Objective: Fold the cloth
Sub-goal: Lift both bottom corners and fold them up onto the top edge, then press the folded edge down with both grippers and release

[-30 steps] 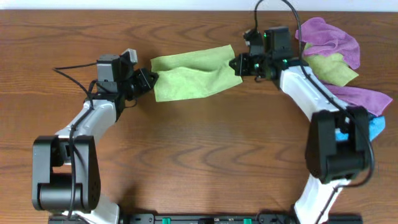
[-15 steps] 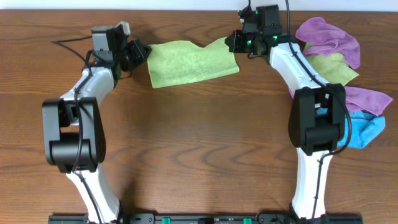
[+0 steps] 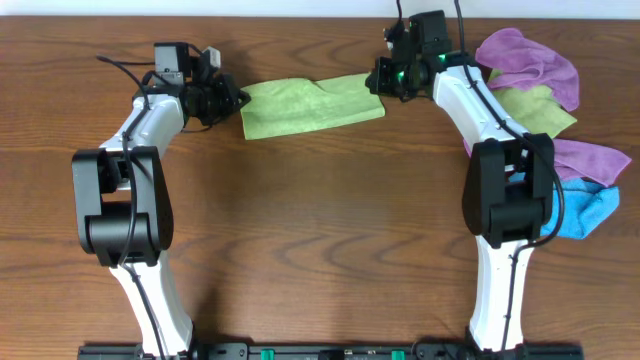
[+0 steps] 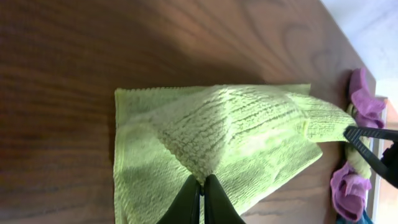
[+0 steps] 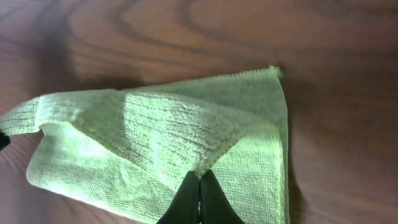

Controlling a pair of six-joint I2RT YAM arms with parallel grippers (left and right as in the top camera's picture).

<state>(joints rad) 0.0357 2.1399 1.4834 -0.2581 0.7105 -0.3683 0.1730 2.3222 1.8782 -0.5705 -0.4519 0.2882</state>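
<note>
The light lime-green cloth [image 3: 310,105] lies at the far middle of the table, folded over on itself into a long strip. My left gripper [image 3: 232,98] is shut on the cloth's left corner; the left wrist view shows the fingers [image 4: 202,186] pinching a raised peak of the cloth [image 4: 224,134]. My right gripper [image 3: 378,80] is shut on the cloth's right corner; in the right wrist view the fingers [image 5: 199,183] pinch the top layer of the cloth [image 5: 161,134], lifted above the layer on the wood. No white tag shows.
A pile of other cloths sits at the far right: purple [image 3: 530,55], dull olive-green [image 3: 535,108], more purple [image 3: 585,155] and blue [image 3: 590,210]. The table's back edge runs just behind both grippers.
Both grippers carried the cloth's near edge toward the back of the table, then lowered slightly. The cloth went from a loose sagging sheet to a narrower folded strip.
</note>
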